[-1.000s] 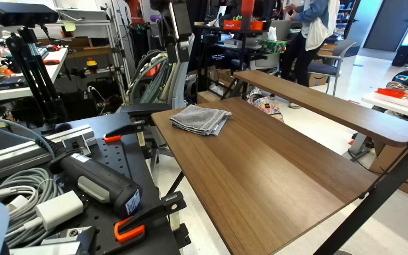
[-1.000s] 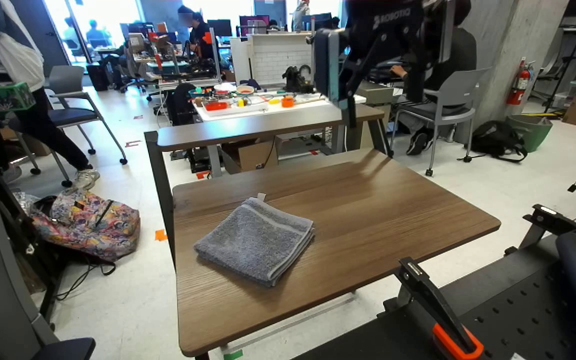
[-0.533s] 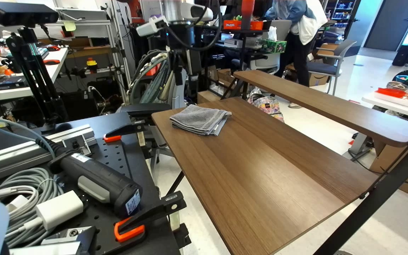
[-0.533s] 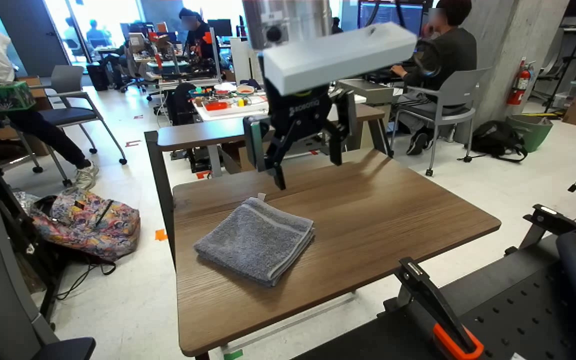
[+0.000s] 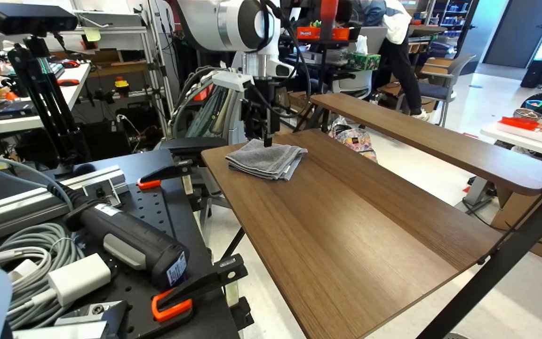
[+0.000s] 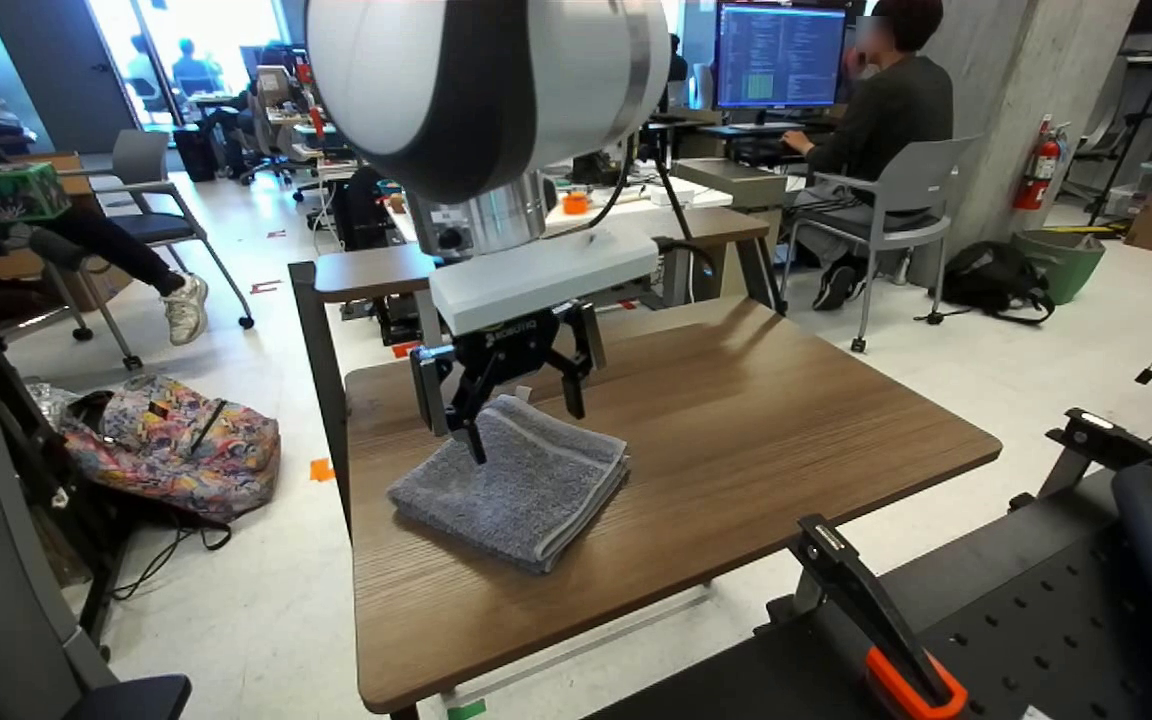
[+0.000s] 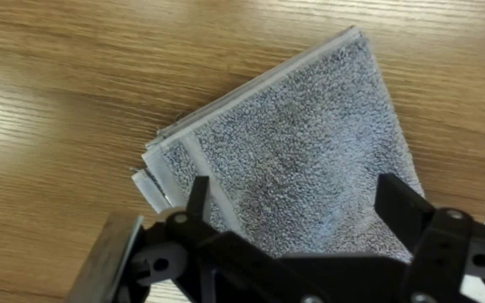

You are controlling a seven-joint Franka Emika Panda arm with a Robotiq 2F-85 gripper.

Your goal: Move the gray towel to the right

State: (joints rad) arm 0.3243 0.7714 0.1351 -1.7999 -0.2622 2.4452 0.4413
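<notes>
The gray towel [image 5: 265,162] lies folded flat on the brown wooden table at its far end in an exterior view. It also lies near the table's left side in an exterior view [image 6: 516,500]. In the wrist view the towel [image 7: 301,126] fills the middle, its striped hem at the left. My gripper [image 6: 526,434] is open and empty, its fingers spread just above the towel's back part. In the wrist view the gripper's fingers [image 7: 294,181] stand wide apart with towel beneath them. I cannot tell whether a fingertip touches the cloth.
The table [image 5: 370,235] has a raised wooden shelf [image 6: 496,255] along one long side. A black workbench [image 6: 1056,600] with orange-handled clamps [image 6: 876,610] stands beside the other side. An office chair [image 5: 240,103] is close to the table's far end.
The arm has come into view and swung over toward the towel. The gripper has moved down from high above to just over it, staying open. The towel has not moved.
</notes>
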